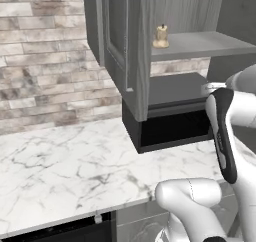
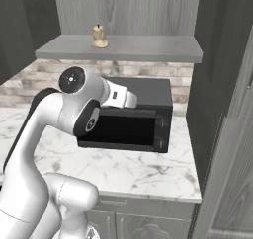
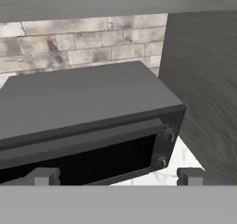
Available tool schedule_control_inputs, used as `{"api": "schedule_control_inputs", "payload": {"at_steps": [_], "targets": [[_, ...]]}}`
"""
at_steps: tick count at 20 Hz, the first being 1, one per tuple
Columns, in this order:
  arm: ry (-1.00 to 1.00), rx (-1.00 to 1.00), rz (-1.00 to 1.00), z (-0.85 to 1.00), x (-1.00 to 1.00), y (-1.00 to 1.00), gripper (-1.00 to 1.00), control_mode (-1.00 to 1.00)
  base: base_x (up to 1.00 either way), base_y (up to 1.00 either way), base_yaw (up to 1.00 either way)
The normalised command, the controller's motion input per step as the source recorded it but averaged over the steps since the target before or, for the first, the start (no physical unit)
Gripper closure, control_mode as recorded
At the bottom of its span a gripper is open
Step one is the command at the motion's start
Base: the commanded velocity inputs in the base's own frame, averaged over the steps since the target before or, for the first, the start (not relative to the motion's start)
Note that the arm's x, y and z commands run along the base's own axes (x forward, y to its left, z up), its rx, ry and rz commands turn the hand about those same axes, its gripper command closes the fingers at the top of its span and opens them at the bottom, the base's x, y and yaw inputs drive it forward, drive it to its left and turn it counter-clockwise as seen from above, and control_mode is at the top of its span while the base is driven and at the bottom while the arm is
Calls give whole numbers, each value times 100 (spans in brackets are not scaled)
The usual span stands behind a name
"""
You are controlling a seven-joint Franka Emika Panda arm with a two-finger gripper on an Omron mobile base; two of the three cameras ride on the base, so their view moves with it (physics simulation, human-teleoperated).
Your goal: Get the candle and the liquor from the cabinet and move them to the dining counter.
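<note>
I have the candle (image 1: pixel 161 36) standing upright on the cabinet (image 1: pixel 131 46) shelf, above the microwave (image 2: pixel 129 119) and toward the shelf's left end; no bottle shows on the shelf. The candle looks small, light and stiff, probably waxy and a bit slick, so I would pinch it low across its wider base, squarely and gently, rather than near the narrow top, where it could tip. My claw (image 3: pixel 118 177) is spread wide and empty, its fingertips (image 3: pixel 42 176) framing the microwave front. The arm is folded, elbow high, with the hand level with the microwave's top and pointing toward it, well below the shelf. I judge it must rise and reach left of where it points now.
</note>
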Motion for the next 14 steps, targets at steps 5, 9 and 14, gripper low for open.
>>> {"api": "schedule_control_inputs", "payload": {"at_steps": [5,9,14], "targets": [[-7,-1,0,6,14,5,-100,-100,0,0,0],[-24,-4,6,24,0,0,-100,-100,0,0,0],[-28,-1,13,28,-9,1,-100,-100,0,0,0]]}}
